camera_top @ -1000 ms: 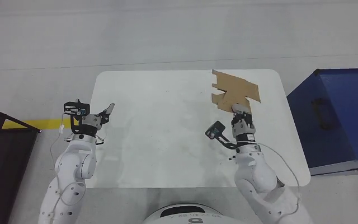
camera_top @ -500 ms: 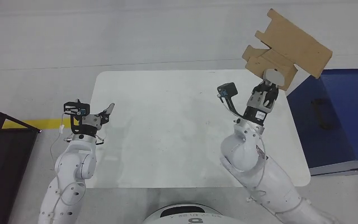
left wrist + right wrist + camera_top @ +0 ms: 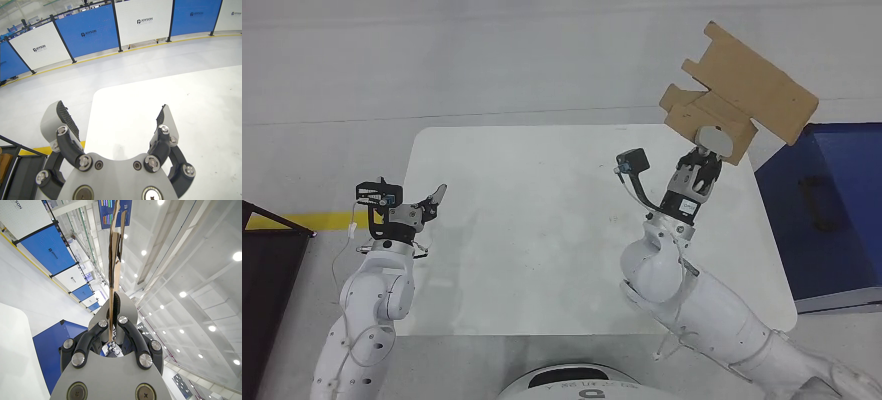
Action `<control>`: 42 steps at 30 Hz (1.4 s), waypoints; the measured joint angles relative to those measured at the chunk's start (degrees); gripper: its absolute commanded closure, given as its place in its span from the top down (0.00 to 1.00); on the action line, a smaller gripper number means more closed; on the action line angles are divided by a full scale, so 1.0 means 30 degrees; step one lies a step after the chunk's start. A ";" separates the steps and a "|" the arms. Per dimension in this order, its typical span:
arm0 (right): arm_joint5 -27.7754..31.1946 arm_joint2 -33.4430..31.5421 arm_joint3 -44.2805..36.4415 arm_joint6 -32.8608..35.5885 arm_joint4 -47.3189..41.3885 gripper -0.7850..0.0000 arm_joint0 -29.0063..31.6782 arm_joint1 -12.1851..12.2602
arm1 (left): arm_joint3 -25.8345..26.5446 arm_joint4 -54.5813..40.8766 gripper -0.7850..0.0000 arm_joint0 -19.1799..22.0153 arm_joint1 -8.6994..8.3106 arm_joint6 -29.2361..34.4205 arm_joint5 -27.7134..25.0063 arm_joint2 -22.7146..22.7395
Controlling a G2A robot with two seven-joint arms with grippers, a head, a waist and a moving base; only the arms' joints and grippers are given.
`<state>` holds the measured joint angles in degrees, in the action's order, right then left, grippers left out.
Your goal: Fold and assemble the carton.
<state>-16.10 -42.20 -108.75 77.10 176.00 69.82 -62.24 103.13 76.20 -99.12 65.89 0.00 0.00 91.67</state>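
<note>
A flat brown cardboard carton (image 3: 742, 85) is held up in the air above the table's far right corner. My right gripper (image 3: 715, 140) is shut on the carton's lower edge, arm raised. In the right wrist view the carton (image 3: 114, 262) is seen edge-on, pinched between the fingers of the gripper (image 3: 113, 302). My left gripper (image 3: 434, 195) sits at the table's left edge, open. Nothing lies between its ribbed pads (image 3: 67, 119) over the white table (image 3: 132, 117).
The white table (image 3: 542, 230) has rounded corners. A blue bin (image 3: 832, 210) stands on the floor to its right. A dark rack (image 3: 267, 270) stands at the left, beside a yellow floor line (image 3: 312, 221).
My right arm lifted the carton from the table's far right corner high into the air, then shifted it slightly left. The left arm has not moved.
</note>
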 measured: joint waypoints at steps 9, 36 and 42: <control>0.3629 -0.0123 0.2783 -0.2662 0.0017 0.00 -0.1133 -0.0351 | 0.0000 0.0000 1.00 0.0000 0.0000 0.0000 0.0000 0.0000; 0.2624 -0.7334 -0.2321 -2.5499 -2.3389 0.00 0.2250 0.2846 | 0.0000 0.0000 1.00 0.0000 0.0000 0.0000 0.0000 0.0000; 1.0346 -0.8843 -0.0075 -3.1983 -3.0966 0.00 0.1189 0.2951 | 0.0000 0.0000 1.00 0.0000 0.0000 0.0000 0.0000 0.0000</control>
<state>14.93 -68.73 -108.98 -18.85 83.11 73.39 -53.39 103.13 76.20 -99.12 65.89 0.00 0.00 91.67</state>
